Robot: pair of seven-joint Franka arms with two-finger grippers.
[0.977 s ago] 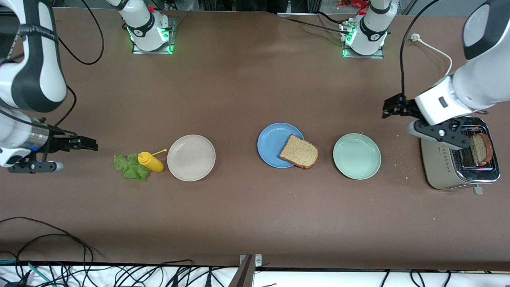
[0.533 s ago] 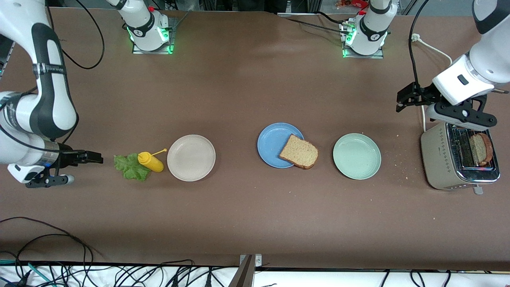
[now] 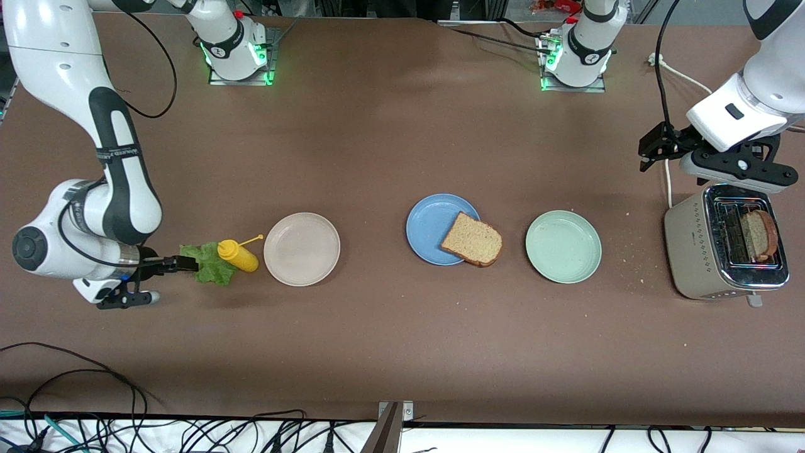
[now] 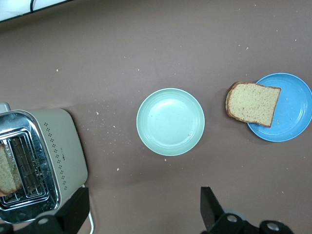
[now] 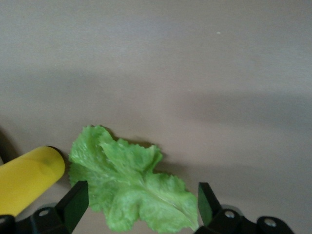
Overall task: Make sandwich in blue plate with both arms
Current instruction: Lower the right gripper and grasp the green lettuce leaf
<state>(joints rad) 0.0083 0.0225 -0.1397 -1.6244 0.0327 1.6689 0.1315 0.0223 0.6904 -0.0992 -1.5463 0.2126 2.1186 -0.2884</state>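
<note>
Right tool [image 3: 188, 264], fingers spread, sits low at the lettuce leaf [image 3: 210, 264] beside the yellow bottle [image 3: 238, 255]. Left tool [image 3: 653, 148] hangs open above the bench near the toaster [image 3: 692, 251]. One bread slice [image 3: 471, 240] rests on the blue plate [image 3: 431, 223].

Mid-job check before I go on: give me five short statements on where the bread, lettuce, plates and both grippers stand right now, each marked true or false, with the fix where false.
1. A bread slice lies partly on the blue plate, overhanging its rim. True.
2. The lettuce leaf already lies on that slice. False: it is on the table beside the yellow bottle.
3. The right gripper is open at the lettuce. True.
4. The left gripper holds the second slice. False: it is open and empty; the slice stands in the toaster.
5. The pale green plate carries bread. False: nothing lies on it.
</note>
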